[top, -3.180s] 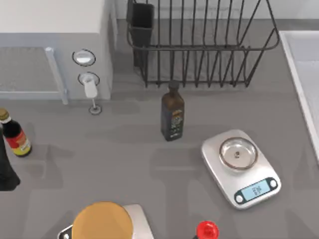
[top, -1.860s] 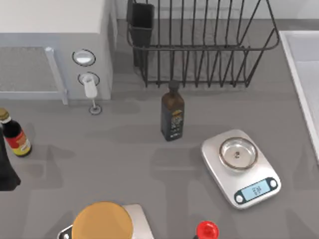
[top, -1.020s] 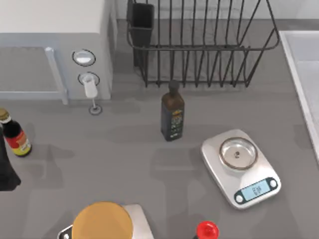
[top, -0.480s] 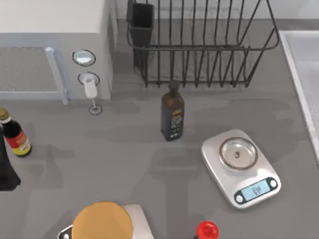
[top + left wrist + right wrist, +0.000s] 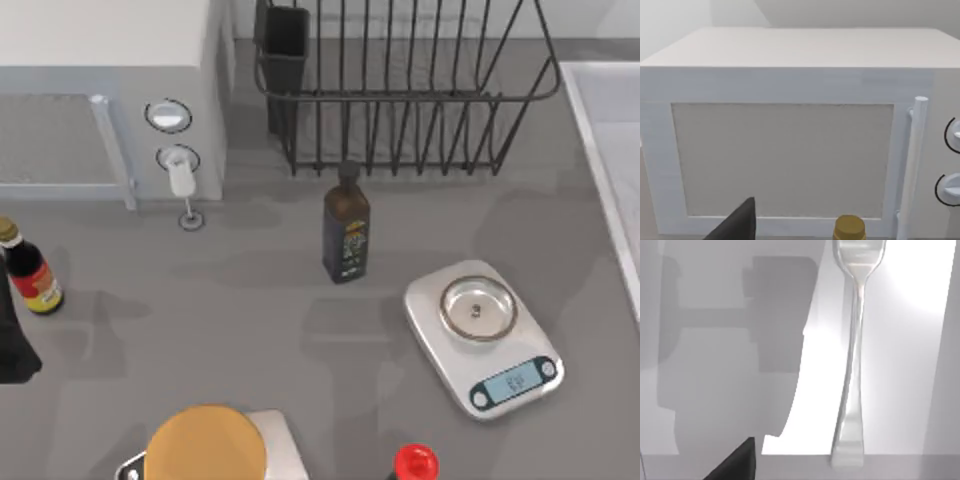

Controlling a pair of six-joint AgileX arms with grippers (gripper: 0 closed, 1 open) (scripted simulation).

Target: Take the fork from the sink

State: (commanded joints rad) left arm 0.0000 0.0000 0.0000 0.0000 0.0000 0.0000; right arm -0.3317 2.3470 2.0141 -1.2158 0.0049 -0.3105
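Observation:
In the right wrist view the silver fork (image 5: 854, 350) lies flat on the pale floor of the sink (image 5: 905, 370), its tines pointing away from the camera and its wide handle end by the sink's wall. A dark part of my right gripper (image 5: 740, 462) hangs above the sink floor, off to one side of the fork's handle and apart from it. Its shadow falls on the floor beside the fork. In the top view the sink's rim (image 5: 600, 150) runs along the right edge. My left arm (image 5: 10, 345) stays parked at the table's left edge, facing the microwave.
A black wire dish rack (image 5: 400, 90) stands at the back, left of the sink. A dark bottle (image 5: 346, 225) and a kitchen scale (image 5: 483, 335) stand mid-table. A white microwave (image 5: 100, 90) and a sauce bottle (image 5: 28, 270) are at the left, a round wooden board (image 5: 205, 445) in front.
A soft shadow has spread over the table between the scale, the rack and the sink's rim. No object on the table has moved.

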